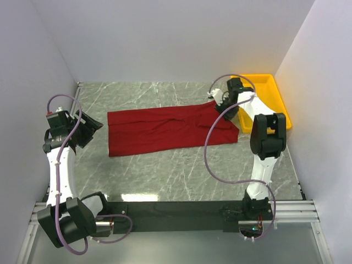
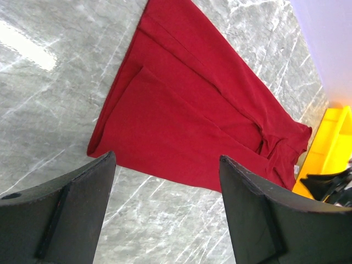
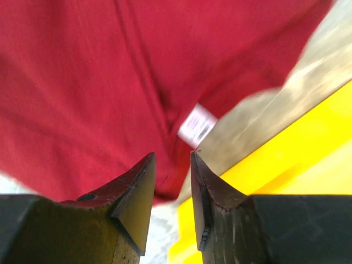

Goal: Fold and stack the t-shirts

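The dark red t-shirt (image 1: 170, 129) lies flat on the marble table, folded into a long band running left to right. My left gripper (image 1: 91, 127) hovers left of the shirt's left end, open and holding nothing; its wrist view shows the t-shirt (image 2: 187, 121) ahead of the wide-spread left gripper (image 2: 168, 157). My right gripper (image 1: 224, 108) hangs over the shirt's right end beside the tray. In the right wrist view the right gripper (image 3: 173, 154) stands a little apart with nothing between its jaws, above the t-shirt (image 3: 82, 82) and its white tag (image 3: 197, 125).
A yellow plastic tray (image 1: 275, 93) stands at the back right corner, just right of the shirt; the tray (image 2: 330, 143) also shows in the left wrist view and the tray (image 3: 308, 143) in the right one. White walls close in the table on three sides.
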`<state>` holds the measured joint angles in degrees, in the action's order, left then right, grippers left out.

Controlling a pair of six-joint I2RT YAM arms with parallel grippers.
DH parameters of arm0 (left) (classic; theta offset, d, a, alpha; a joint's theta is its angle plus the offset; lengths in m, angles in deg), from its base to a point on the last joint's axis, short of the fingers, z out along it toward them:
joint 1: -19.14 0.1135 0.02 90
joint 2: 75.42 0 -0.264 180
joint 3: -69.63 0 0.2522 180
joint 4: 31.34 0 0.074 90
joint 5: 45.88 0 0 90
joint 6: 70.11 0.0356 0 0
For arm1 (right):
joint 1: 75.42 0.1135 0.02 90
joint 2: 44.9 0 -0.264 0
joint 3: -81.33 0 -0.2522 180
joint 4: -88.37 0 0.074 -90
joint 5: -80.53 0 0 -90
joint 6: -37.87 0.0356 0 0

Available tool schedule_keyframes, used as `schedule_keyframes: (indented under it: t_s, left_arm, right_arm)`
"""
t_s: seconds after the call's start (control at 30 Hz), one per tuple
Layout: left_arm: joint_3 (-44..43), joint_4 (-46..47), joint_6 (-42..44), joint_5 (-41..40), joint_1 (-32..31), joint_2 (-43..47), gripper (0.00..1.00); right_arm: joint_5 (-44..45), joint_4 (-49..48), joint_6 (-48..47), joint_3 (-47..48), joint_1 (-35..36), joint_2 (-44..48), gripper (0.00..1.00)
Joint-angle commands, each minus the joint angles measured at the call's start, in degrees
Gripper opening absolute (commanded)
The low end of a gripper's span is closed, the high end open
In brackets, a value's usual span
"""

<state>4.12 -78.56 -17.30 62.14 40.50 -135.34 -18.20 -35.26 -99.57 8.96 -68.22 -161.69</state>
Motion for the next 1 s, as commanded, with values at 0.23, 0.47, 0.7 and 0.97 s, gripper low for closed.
schedule_keyframes:
  t_s: [0.23, 0.47, 0.7, 0.97]
  left_arm:
    - [0.4, 3.2, 0.0, 3.5, 0.3, -1.0, 0.8]
    - [1.6, 3.0, -0.2, 3.4, 0.3, 0.4, 0.8]
    - [1.9, 3.0, -0.3, 3.7, 0.3, 0.7, 0.8]
    - [1.6, 2.9, -0.5, 3.8, 0.3, 0.6, 0.8]
  right_arm:
    - [-4.7, 14.2, -4.9, 4.4, -4.8, -2.4, 0.41]
    - [-6.6, 14.8, -5.0, 8.0, -4.9, -6.0, 0.44]
    - [-5.9, 16.1, -5.6, 11.5, -4.8, -9.5, 0.48]
    - [-5.2, 15.2, -6.2, 12.5, -4.8, -9.8, 0.54]
